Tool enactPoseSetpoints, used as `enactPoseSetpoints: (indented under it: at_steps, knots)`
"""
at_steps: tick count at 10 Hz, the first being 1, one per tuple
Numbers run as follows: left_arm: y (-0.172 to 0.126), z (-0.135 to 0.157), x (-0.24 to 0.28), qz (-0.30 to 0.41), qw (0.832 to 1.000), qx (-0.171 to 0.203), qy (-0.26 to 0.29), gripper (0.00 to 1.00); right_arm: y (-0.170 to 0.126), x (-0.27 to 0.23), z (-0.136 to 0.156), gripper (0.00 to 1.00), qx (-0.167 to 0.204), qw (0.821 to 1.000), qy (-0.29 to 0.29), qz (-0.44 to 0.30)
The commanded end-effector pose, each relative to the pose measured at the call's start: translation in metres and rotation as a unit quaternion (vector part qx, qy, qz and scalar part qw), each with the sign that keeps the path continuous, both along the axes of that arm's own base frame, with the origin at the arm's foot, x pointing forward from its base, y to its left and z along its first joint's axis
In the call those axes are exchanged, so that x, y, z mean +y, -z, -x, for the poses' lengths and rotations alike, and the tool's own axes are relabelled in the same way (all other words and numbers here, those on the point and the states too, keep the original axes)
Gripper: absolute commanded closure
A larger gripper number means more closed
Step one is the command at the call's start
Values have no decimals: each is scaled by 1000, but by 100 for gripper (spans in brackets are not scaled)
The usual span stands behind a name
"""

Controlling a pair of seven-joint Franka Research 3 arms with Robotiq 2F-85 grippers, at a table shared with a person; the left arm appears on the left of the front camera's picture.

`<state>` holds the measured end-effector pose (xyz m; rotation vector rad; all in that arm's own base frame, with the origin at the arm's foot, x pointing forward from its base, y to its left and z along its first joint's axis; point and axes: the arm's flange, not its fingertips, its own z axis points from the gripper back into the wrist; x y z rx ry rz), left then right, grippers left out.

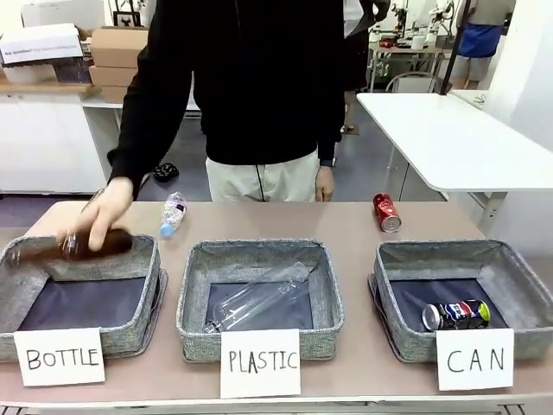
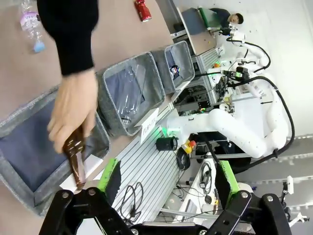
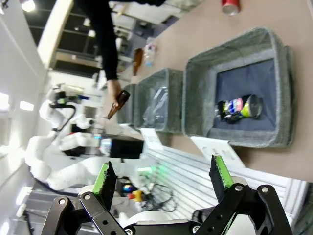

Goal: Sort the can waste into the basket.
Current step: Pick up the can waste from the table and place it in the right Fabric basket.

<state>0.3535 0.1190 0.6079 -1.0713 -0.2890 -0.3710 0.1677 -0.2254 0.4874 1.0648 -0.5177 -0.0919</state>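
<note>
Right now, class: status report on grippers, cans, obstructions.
Left gripper, right gripper open, empty. Black can in CAN basket; red can on table beyond it. Person's hand holds brown bottle over BOTTLE basket, away from cans.

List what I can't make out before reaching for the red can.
Bottle: front view, blurred, partly under the person's hand.
Black can: front view, print too small to read.
Red can: right wrist view, cut off by the top edge.

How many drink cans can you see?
2. The red can lies on the table, just beyond the CAN basket. The black printed can lies inside that basket. The basket walls could hide another small one.
</note>
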Motion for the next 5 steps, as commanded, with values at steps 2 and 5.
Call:
enactPoseSetpoints:
  at_steps: [2, 5]
  knots:
    - [0, 3, 2, 0, 1000, -3, 8, 0, -89, 97, -66, 0, -113, 941, -21, 319]
    - [0, 3, 2, 0, 1000, -3, 8, 0, -113, 208, -188, 0, -126, 885, -117, 433]
